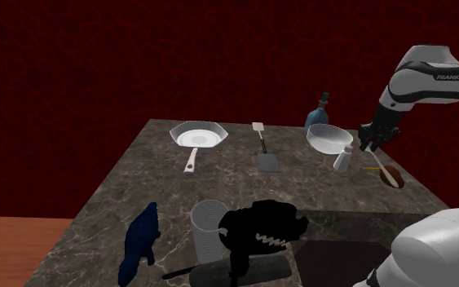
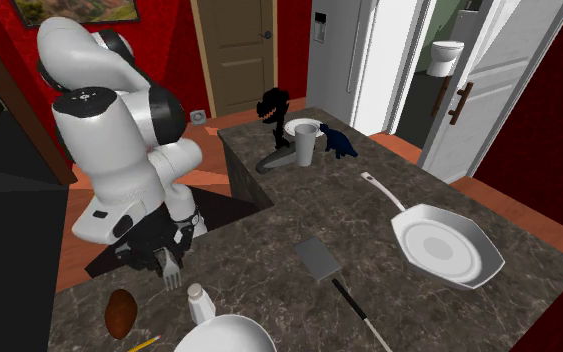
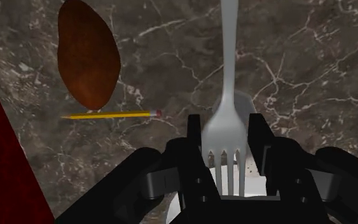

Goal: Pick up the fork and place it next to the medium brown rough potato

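Your tool point(image 3: 225, 145) is clamped on the fork point(image 3: 226, 121). In the wrist view the two black fingers point(image 3: 194, 141) press against either side of the fork's head. The tines point back toward the palm and the handle runs straight out ahead.

In the second exterior view, the fork hangs under the tool at the lower left of the frame, over the dark marble surface point(image 2: 269, 235). The brown potato point(image 2: 120, 312) lies on the surface nearby, further toward the lower left corner. A yellow pencil point(image 3: 110, 115) lies just beside one end of the potato, between it and the fork's head. You cannot tell whether pencil and potato touch.

A white salt shaker point(image 2: 200, 300) stands just below the fork in that frame, and a white bowl point(image 2: 224, 335) sits at the bottom edge. A spatula point(image 2: 324, 262) lies near the centre, with a white frying pan point(image 2: 444, 245) to its right. Well apart, at the top centre, a grey cup point(image 2: 305, 143) stands between a black toy dinosaur point(image 2: 272, 108) and a blue one point(image 2: 339, 140).
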Robot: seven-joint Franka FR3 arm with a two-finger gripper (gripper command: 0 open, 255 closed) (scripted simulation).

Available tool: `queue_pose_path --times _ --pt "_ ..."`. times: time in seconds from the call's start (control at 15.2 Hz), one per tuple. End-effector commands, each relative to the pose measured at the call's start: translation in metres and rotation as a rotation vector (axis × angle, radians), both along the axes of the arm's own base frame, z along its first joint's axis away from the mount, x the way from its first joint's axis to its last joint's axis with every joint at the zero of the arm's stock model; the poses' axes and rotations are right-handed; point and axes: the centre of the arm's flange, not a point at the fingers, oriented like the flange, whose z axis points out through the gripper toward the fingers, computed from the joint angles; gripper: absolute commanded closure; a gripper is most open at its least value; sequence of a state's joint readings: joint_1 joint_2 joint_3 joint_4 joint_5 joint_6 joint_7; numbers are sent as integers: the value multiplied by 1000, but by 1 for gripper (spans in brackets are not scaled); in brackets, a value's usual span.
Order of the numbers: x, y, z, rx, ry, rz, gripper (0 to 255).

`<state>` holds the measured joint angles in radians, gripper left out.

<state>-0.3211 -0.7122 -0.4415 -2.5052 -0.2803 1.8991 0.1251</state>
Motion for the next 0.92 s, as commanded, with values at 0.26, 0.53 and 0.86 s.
queue_pose_path --times 0.26,0.53,0.86 --pt "-8 -83 0 -1 1 0 255" --pt "-12 -135 0 -1 1 0 255" --pt "-17 -201 0 -1 1 0 255"
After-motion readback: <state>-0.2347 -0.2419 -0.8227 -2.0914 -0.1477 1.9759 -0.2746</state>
